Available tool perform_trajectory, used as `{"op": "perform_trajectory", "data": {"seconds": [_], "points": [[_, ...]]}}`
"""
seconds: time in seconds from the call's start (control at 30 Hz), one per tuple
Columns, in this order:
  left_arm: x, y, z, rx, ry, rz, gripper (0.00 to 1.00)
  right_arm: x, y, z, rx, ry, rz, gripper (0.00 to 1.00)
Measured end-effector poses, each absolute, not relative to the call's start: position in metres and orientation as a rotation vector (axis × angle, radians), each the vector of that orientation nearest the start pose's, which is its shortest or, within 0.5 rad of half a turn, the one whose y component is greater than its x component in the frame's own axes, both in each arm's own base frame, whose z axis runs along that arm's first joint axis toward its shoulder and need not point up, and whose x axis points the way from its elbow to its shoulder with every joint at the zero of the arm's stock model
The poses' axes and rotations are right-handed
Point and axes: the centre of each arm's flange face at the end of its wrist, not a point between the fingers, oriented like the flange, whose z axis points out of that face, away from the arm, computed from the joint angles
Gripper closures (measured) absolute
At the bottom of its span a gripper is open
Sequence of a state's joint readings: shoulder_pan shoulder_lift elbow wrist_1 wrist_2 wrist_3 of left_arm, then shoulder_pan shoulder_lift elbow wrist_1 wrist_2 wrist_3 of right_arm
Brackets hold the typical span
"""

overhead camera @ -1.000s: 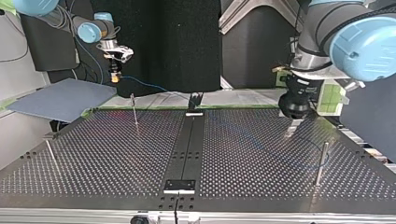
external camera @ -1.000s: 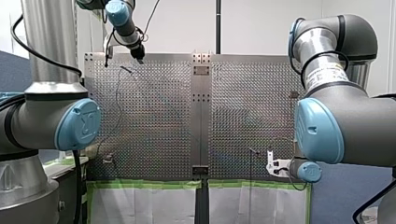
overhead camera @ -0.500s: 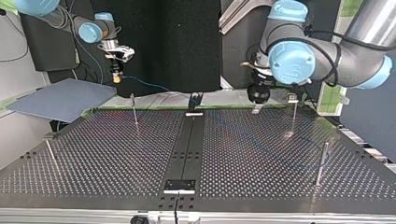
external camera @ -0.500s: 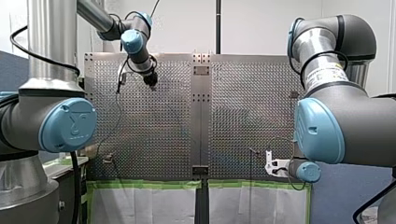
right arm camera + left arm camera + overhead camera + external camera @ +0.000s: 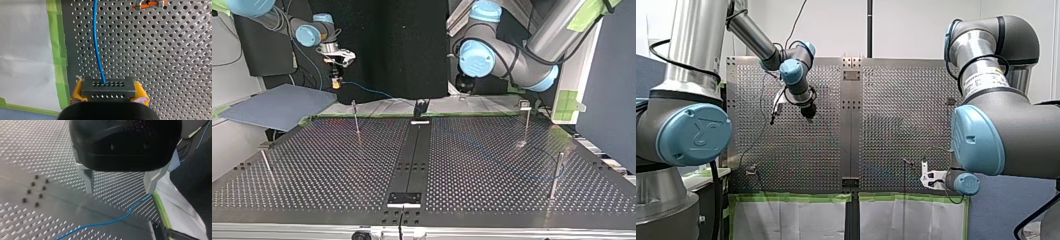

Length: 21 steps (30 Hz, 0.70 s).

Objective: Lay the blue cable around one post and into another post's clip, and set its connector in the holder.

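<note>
In the right wrist view my right gripper [image 5: 109, 97] is shut, its yellow pads [image 5: 76, 92] on both sides of a black connector block [image 5: 108, 86]. The blue cable [image 5: 96, 42] runs out of the block over the perforated table. In the top view this gripper [image 5: 334, 83] hangs off the table's far left edge, and the cable [image 5: 371, 92] trails from it toward the plate. My left gripper [image 5: 120, 188] is open, with metal fingers [image 5: 88, 179] empty, well above the plate; the cable [image 5: 112, 221] lies under and ahead of it. It hovers near the far edge [image 5: 463, 93].
Thin posts stand on the plate: one at the far left [image 5: 356, 120], one with a clip top at the right [image 5: 526, 122], one nearer at the right [image 5: 556, 175], one at the near left [image 5: 266, 162]. A black holder [image 5: 421, 107] sits at the far middle.
My left arm has swung from the plate's corner toward its middle: rightward and nearer in the front view, leftward in the top view. My right arm has not moved.
</note>
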<state>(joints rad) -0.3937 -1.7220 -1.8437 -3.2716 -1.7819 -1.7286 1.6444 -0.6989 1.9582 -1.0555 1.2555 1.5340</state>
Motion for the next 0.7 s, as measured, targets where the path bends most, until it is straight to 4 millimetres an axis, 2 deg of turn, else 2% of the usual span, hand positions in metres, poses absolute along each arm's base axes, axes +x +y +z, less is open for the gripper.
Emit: {"op": "perform_trajectory", "data": {"seconds": [0.4, 0.7], "points": [[0.362, -0.333, 0.234, 0.266, 2.101, -0.173, 0.02, 0.204, -0.503, -0.055, 1.668, -1.133, 1.380, 1.00], [0.331, -0.372, 0.216, 0.408, 2.052, -0.296, 0.02, 0.199, -0.504, -0.056, 1.702, -1.100, 1.340, 1.00]]}}
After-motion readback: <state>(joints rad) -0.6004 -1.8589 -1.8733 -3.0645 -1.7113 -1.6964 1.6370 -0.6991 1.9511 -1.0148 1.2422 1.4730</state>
